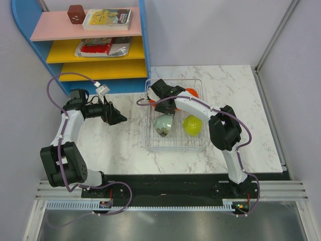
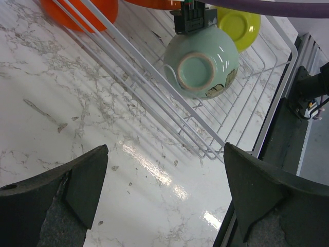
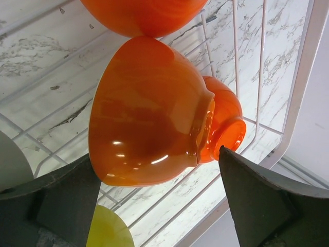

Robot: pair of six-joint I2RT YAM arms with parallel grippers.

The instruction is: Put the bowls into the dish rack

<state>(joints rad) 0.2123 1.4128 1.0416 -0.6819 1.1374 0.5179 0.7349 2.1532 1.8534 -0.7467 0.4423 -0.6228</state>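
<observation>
Your left tool (image 2: 165,149) hangs over the bare marble desk (image 1: 125,150) just left of the dish rack (image 1: 173,143). Its two dark fingers (image 2: 77,185) are spread wide with nothing between them. Your right tool (image 3: 160,154) is reached into the far end of the rack and is also spread wide. An orange bowl (image 3: 149,113) lies tipped on the wires between its fingertips. The left finger overlaps the bowl's side and the right fingertip sits just beside its narrow end, but you cannot tell from these views whether either one actually touches it. A second orange bowl (image 3: 144,13) lies just past the first, at the rack's far edge. The rack stands near the middle of the desk, its long side running away from you. In its near half a pale green bowl (image 2: 203,62) lies on its side with its foot ring towards your left wrist camera. A yellow bowl (image 1: 192,125) sits just to the right of it. The green bowl has a dark painted mark near its rim, but you cannot read it as writing. Beyond the desk's far left corner stands a blue-sided shelf (image 1: 142,35). On its pink top board are a brown cube (image 1: 75,14) and a book (image 1: 108,19) with a yellow cover, and a red-and-white packet (image 1: 103,48) lies on the yellow board below. The print on both the book and the packet is too small to read.
</observation>
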